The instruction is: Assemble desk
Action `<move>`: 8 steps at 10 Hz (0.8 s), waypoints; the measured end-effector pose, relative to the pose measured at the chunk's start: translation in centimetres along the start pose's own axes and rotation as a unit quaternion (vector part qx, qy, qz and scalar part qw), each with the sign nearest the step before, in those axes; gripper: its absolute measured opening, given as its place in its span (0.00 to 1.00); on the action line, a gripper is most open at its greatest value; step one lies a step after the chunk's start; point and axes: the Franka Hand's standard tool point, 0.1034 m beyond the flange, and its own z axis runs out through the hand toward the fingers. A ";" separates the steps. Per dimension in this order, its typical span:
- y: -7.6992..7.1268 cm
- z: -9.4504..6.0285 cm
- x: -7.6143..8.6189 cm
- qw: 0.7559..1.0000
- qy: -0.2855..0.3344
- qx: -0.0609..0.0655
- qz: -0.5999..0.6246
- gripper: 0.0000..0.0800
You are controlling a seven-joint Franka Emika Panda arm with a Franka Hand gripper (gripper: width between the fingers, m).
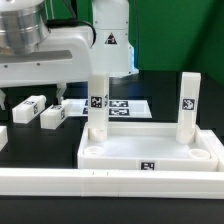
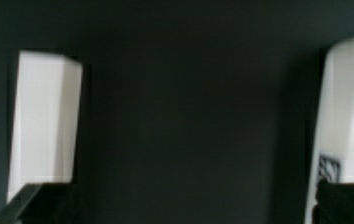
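The desk top [image 1: 150,152], a rimmed white tray, lies on the dark surface [image 1: 20,145] toward the exterior view's right. One upright leg [image 1: 97,105] stands in its far left corner and a second upright leg [image 1: 188,103] in its far right. A loose leg block [image 1: 30,106] and another loose block [image 1: 52,117] lie left of it, under the arm. The pincer [image 2: 193,204] stands wide apart, holding nothing. The blocks look light, stiff and smooth, so they are best pinched across flat opposite sides near mid-length.
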 end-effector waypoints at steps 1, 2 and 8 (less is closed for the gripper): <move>0.2 0.0 0.0 1.000 0.000 0.000 0.000 0.81; 0.1 0.0 0.0 1.000 -0.001 0.000 -0.001 0.81; 0.8 2.9 -2.7 0.993 -0.049 0.030 0.108 0.81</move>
